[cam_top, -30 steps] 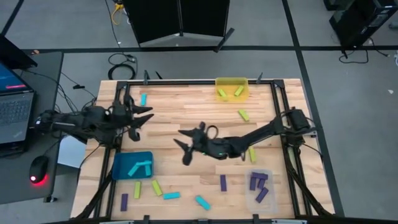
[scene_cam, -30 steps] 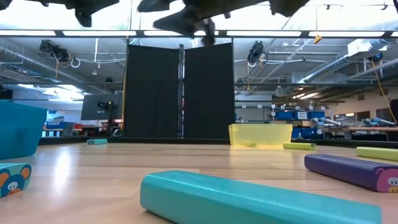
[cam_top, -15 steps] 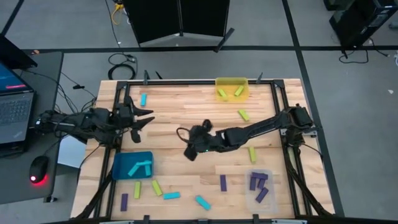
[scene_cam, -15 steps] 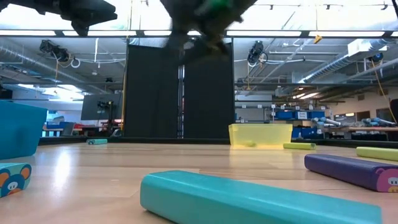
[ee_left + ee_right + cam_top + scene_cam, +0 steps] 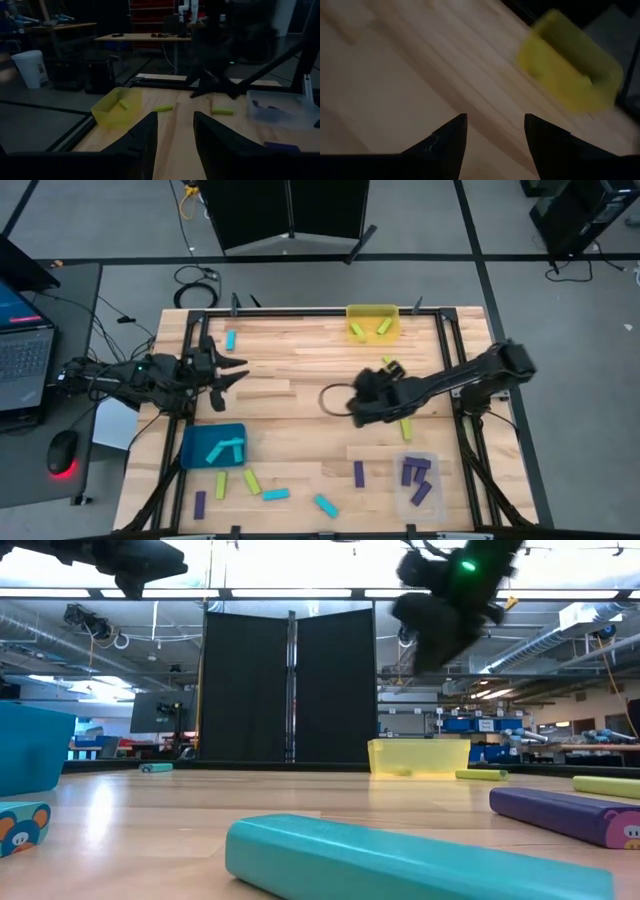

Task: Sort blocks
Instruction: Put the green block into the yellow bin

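Blocks (image 5: pixel 275 494) lie scattered; right hand (image 5: pixel 342 399) gapes empty above table (image 5: pixel 290 395).

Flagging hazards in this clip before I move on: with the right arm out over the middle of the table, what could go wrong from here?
1. The right gripper is open and empty, with a yellow-green block close by its arm; a low sweep might knock it.
2. Another yellow-green block lies right beside the arm, so it may be missed or nudged.
3. The left gripper waits open near the cyan block; both arms reaching inward could cross.
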